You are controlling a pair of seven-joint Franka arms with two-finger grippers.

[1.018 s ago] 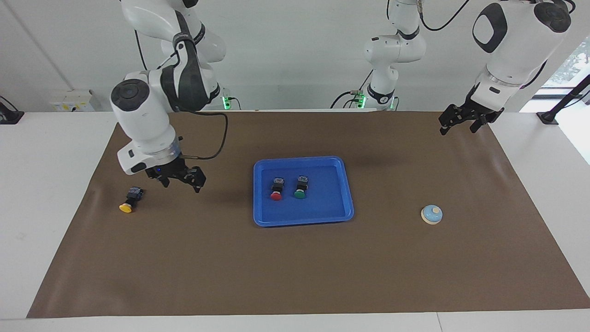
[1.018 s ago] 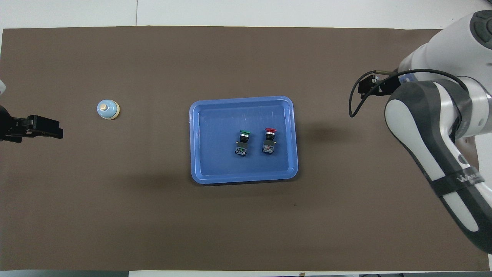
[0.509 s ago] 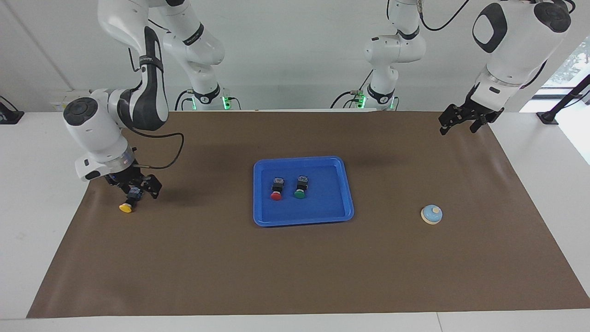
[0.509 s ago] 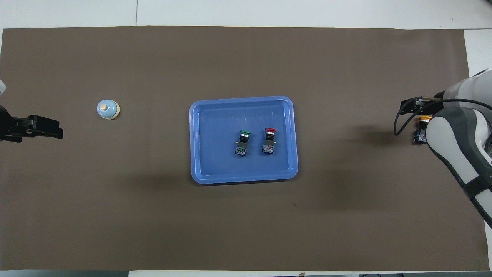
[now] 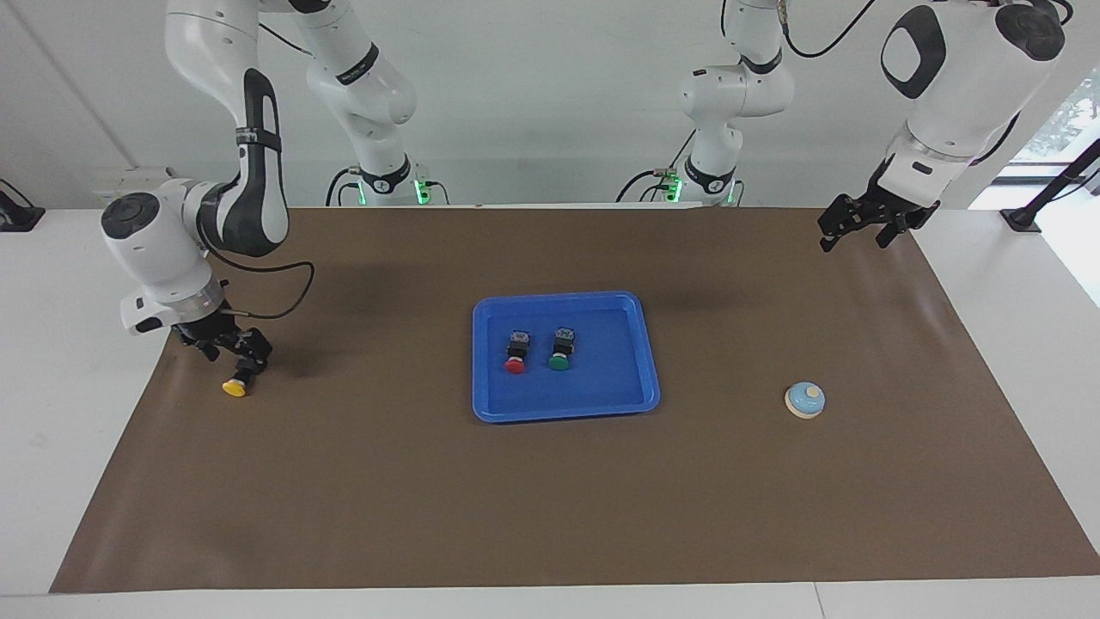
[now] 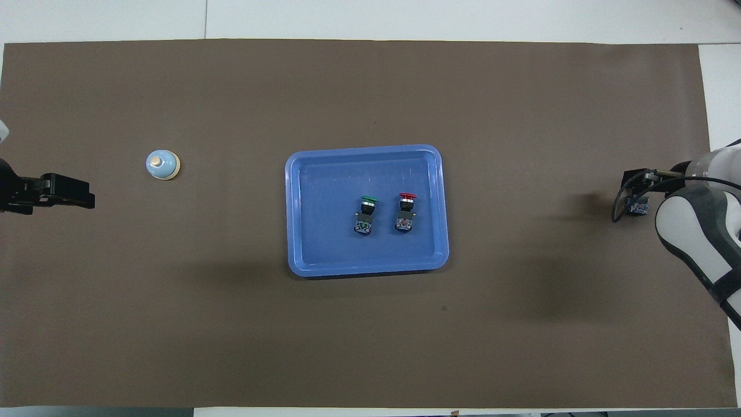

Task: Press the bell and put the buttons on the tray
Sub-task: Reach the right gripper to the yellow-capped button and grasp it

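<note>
I have the right hand (image 5: 230, 348) down over the yellow button (image 5: 235, 385), which lies on its side on the brown mat (image 5: 550, 499) near the edge of the bench (image 5: 51, 413) at the right arm's end. Its fingers are spread and released, still above the black body with the yellow cap poking out toward the mat's farther edge; nothing is gripped yet. From overhead the arm hides most of the button, so I read contact from the facing view only.

To do this well, I would settle the fingers evenly on both sides of the black body, not the cap, and close only once the tips are low enough to catch it squarely. A skewed grip would probably spin it out.

The red button (image 5: 516, 352) and green button (image 5: 560, 349) already lie side by side in the blue tray (image 5: 601, 408) at mid-bench. The bell (image 5: 805, 400) stands on the mat toward the left arm's end. The left hand (image 5: 859, 225) waits, open and raised, over the mat's end nearest its base.
</note>
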